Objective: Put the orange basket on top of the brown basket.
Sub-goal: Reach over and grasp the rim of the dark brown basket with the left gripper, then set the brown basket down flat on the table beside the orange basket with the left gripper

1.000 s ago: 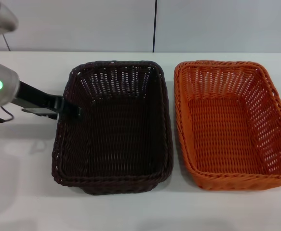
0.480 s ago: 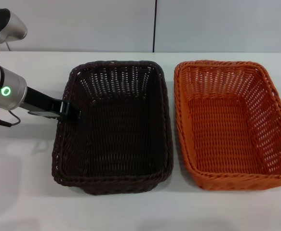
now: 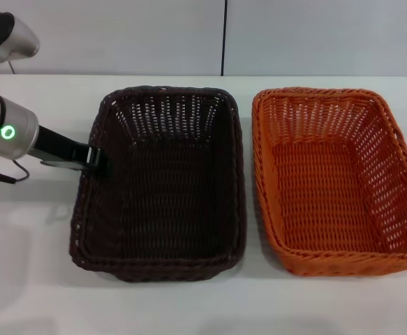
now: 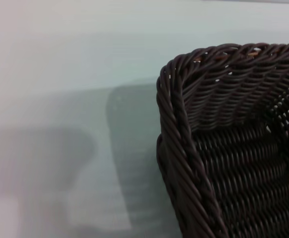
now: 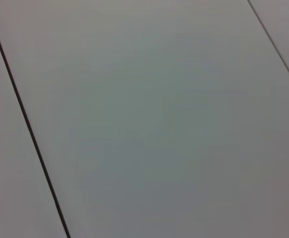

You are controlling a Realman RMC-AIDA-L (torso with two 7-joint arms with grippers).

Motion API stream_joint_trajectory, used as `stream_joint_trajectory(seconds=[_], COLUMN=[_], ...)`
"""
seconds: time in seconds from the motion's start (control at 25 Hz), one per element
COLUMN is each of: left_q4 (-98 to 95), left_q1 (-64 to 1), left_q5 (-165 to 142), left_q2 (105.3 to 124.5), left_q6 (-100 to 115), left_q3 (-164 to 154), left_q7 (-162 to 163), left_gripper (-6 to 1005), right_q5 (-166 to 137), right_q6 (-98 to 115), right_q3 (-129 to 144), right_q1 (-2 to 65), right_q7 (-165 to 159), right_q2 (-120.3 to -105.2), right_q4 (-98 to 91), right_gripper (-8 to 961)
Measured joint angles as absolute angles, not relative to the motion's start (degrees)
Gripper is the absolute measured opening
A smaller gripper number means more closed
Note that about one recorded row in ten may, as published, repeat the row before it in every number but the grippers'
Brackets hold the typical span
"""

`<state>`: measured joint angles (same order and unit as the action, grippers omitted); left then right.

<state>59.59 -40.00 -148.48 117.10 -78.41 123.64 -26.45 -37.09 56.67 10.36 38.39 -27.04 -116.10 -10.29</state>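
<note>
Left gripper (image 3: 97,160) at the brown basket's (image 3: 163,183) left rim, fingers partly open and closing, orange basket (image 3: 336,178) just beside it on the table (image 3: 35,265), right gripper unseen.

Counter (image 3: 42,279): white, smooth, plain surface. Wall panels (image 3: 119,35): pale grey, at 12 o'clock, divided by one dark vertical seam (image 3: 224,38).
</note>
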Motion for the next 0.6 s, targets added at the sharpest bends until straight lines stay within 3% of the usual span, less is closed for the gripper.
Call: stream_joint_trajectory(seconds=[0.16, 0.6], left_q4=[63.4, 83.5], left_q1=[-39.0, -36.1], left_q5=[-148.4, -144.2], left_q2=[116.76, 114.76], left_q6=[-79.4, -89.2], left_q3=[123.7, 132.5], left_q7=[-27.5, -37.4], left_gripper=[201, 193], right_q5=[-37.1, -36.6], right_q6=[56.7, 56.6], right_q3=[10.4, 10.4], right_q1=[38.2, 38.0], right_q7=[-27.1, -27.1], right_q2=[-116.09, -116.06], right_q4=[-10.3, -9.5], right_gripper=[583, 583])
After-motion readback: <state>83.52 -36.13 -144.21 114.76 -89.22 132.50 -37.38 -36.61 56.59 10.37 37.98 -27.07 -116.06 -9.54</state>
